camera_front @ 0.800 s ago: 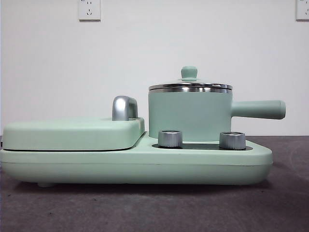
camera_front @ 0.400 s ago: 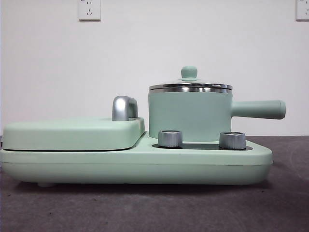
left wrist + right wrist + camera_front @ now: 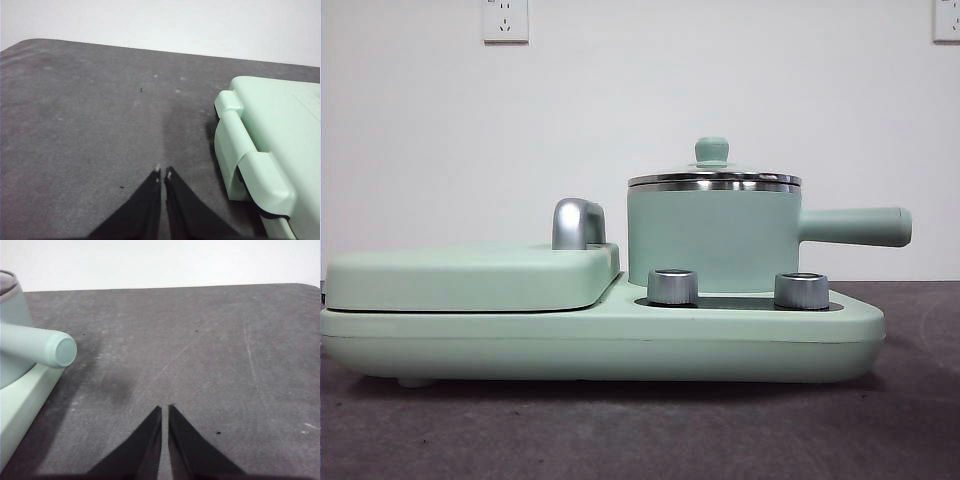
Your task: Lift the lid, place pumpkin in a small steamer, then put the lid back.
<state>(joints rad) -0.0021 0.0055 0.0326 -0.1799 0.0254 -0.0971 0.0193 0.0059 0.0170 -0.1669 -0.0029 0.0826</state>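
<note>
Pumpkin is nowhere in any of the three views, so its place cannot be told; what shows is one wide mint-green appliance base on the dark grey table. Going from left to right across the front view: one flat mint-green griddle cover lies on the base's left half, with one curved silver handle at its right end. Next stands one small mint-green cylindrical steamer pot with a steel rim, and on it sits one round glass lid with a mint-green knob, closed. Two silver dials stand in front of the pot, and its one long straight handle points right. On the white wall above are two sockets. The left gripper hangs over bare table beside the griddle end, fingers pressed almost together; the right gripper hangs over bare table near the pot handle's tip, its fingers likewise nearly touching.
</note>
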